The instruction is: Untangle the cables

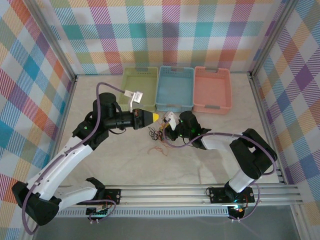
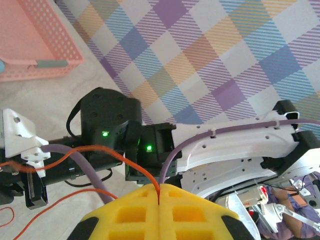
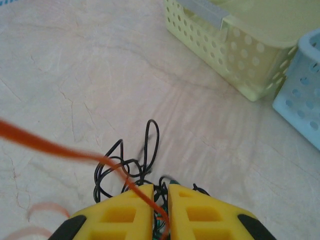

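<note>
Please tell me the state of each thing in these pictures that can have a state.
left pincer: shut on the orange cable.
right pincer: closed on the black cables and the orange cable, narrow gap left.
orange cable: lifted, running from one pincer to the other.
black cables: tangled in a bunch.
green basket: upright, looks empty.
blue basket: upright, looks empty.
pink basket: upright, looks empty.

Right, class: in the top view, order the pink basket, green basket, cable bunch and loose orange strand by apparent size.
1. pink basket and green basket: they look alike, so not ranked.
2. cable bunch.
3. loose orange strand, only slightly smaller.
</note>
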`<move>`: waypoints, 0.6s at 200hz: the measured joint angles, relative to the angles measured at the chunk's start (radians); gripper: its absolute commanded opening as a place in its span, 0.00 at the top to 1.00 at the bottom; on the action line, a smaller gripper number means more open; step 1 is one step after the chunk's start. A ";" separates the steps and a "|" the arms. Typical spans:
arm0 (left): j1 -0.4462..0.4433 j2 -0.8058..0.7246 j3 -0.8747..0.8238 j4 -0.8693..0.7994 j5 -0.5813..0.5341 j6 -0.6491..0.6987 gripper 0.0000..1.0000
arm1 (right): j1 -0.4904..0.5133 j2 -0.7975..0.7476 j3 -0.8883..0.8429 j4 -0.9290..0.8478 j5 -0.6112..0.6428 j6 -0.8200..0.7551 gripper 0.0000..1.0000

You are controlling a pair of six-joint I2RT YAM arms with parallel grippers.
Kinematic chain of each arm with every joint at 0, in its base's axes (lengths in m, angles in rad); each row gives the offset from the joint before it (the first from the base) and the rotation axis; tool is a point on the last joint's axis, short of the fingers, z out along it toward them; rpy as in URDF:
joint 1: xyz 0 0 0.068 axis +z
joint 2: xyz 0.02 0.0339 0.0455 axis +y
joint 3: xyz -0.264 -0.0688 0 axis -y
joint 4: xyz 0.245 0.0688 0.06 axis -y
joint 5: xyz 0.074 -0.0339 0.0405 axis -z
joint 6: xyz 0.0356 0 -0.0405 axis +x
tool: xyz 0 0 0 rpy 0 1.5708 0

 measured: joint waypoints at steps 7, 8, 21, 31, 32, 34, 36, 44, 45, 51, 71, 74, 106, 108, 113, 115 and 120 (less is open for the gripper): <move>0.000 -0.006 0.011 -0.012 -0.011 0.000 1.00 | 0.000 0.002 0.001 -0.006 0.001 0.000 0.83; 0.000 -0.007 0.013 -0.013 -0.013 0.000 1.00 | 0.000 0.002 0.001 -0.006 0.002 0.000 0.83; 0.000 -0.018 0.034 -0.039 -0.036 0.000 1.00 | 0.000 0.008 0.006 -0.019 0.007 0.000 0.83; 0.000 -0.027 0.047 -0.057 -0.054 0.000 1.00 | 0.000 0.011 0.011 -0.026 0.008 0.000 0.83; 0.000 -0.029 0.048 -0.060 -0.058 0.000 1.00 | 0.000 0.011 0.011 -0.027 0.009 0.000 0.83; 0.000 -0.030 0.050 -0.061 -0.061 0.000 1.00 | 0.000 0.011 0.011 -0.028 0.010 0.000 0.83; 0.000 -0.032 0.052 -0.065 -0.064 0.000 1.00 | 0.000 0.011 0.011 -0.030 0.011 0.000 0.83; 0.000 -0.040 0.062 -0.080 -0.080 0.000 1.00 | 0.000 0.011 0.011 -0.032 0.015 0.000 0.83; 0.000 -0.040 0.063 -0.082 -0.082 0.000 1.00 | 0.000 0.011 0.012 -0.032 0.016 0.000 0.83; 0.000 -0.046 0.072 -0.095 -0.096 0.000 1.00 | 0.000 0.011 0.012 -0.033 0.018 0.000 0.83; 0.000 -0.068 0.109 -0.129 -0.135 0.000 1.00 | 0.000 0.016 0.019 -0.047 0.028 0.000 0.83; 0.000 -0.073 0.116 -0.133 -0.140 0.000 1.00 | 0.000 0.016 0.020 -0.048 0.029 0.000 0.83; 0.000 -0.113 0.195 -0.157 -0.177 -0.001 1.00 | 0.000 0.021 0.033 -0.059 0.042 0.000 0.83; 0.000 -0.116 0.201 -0.158 -0.178 -0.001 1.00 | 0.000 0.021 0.033 -0.060 0.043 0.000 0.83; 0.000 -0.121 0.213 -0.160 -0.184 -0.001 1.00 | 0.000 0.021 0.034 -0.063 0.045 0.000 0.83; 0.000 -0.122 0.217 -0.161 -0.184 -0.001 1.00 | 0.000 0.022 0.034 -0.063 0.046 0.000 0.84; 0.000 -0.128 0.230 -0.161 -0.189 -0.001 1.00 | 0.000 0.023 0.035 -0.065 0.048 0.000 0.83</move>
